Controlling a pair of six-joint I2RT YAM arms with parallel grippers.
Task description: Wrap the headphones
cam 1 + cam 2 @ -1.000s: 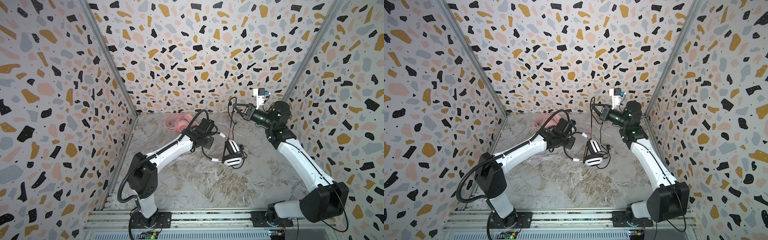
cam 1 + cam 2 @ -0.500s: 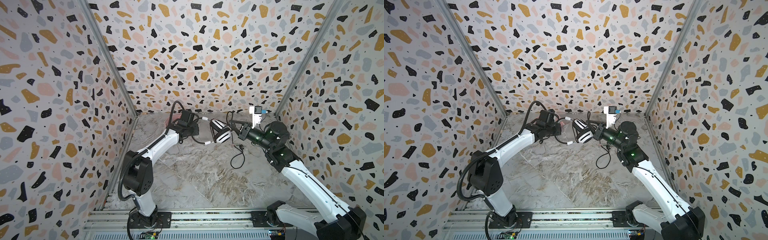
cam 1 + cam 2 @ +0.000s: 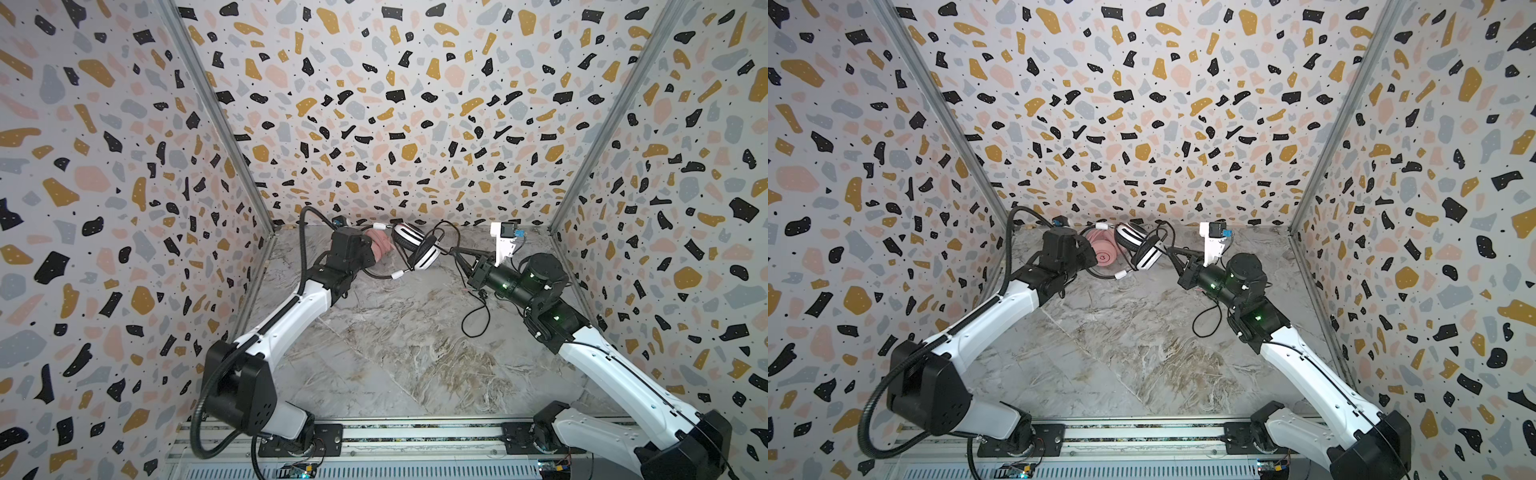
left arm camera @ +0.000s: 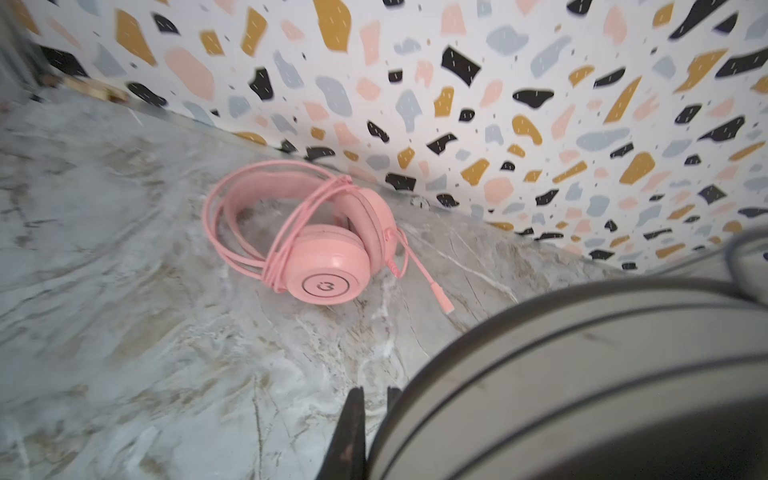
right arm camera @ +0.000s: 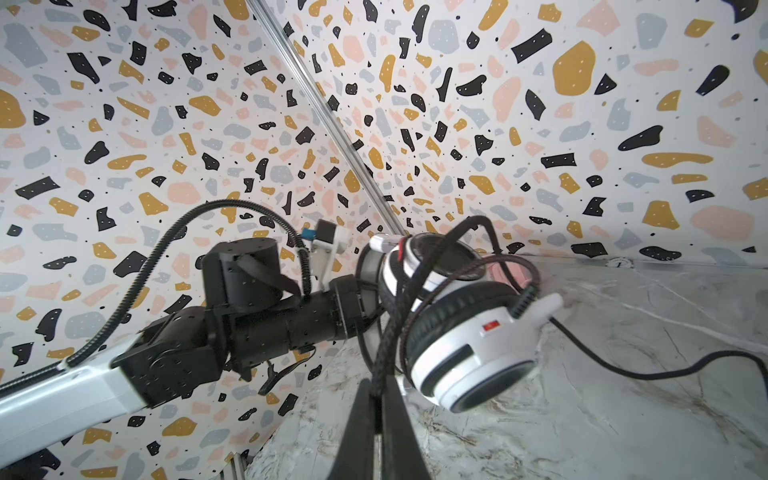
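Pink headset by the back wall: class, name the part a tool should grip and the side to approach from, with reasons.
Grip the pink headset by its headband, coming down from above on the side away from the back wall, close behind it. The band is probably slim enough for the tool; the ear cups look too wide.
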